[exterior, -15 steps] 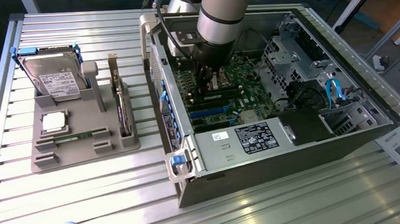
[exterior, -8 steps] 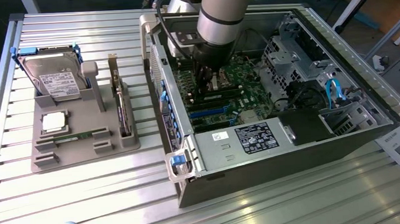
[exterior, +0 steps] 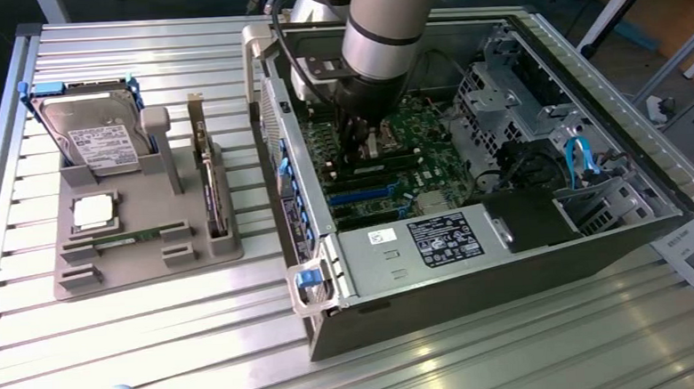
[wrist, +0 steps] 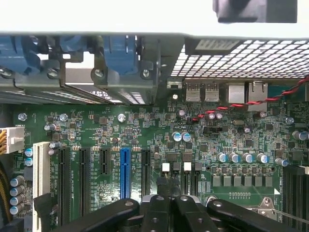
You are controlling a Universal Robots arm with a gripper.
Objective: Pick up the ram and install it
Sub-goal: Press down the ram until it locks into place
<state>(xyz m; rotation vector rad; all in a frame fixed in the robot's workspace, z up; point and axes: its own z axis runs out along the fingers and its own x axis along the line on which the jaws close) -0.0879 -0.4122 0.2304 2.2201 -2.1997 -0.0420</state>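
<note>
Note the gripper [exterior: 361,149] low inside the open computer case [exterior: 470,268], over the motherboard [exterior: 422,155] and near the case wall that faces the grey holder [exterior: 149,267]. Read it as fully closed: in the wrist view see the fingers [wrist: 157,215] pressed together, with nothing visible between them. Cannot tell whether a stick lies beneath them.

Find one ram [exterior: 129,234] standing on its long edge in a slot of the holder, which sits on the table toward the edge at the exterior view's left, well apart from the gripper. Do not confuse it with the expansion card [exterior: 210,184] standing upright along the holder's case-side edge, the square processor [exterior: 95,212], or the hard drive [exterior: 101,136] propped at the holder's far end.

Judge the step as work over the board with closed fingers, probably pressing or aligning at a slot.

- Keep the travel straight down and square to the board.
- Stay clear of the red wire [wrist: 251,101] and the capacitors [wrist: 241,158].
- Apply any push evenly along the slot's length, not at one end.
- Avoid sideways drag, since the long slots beside the blue one [wrist: 125,171] are closely packed.
</note>
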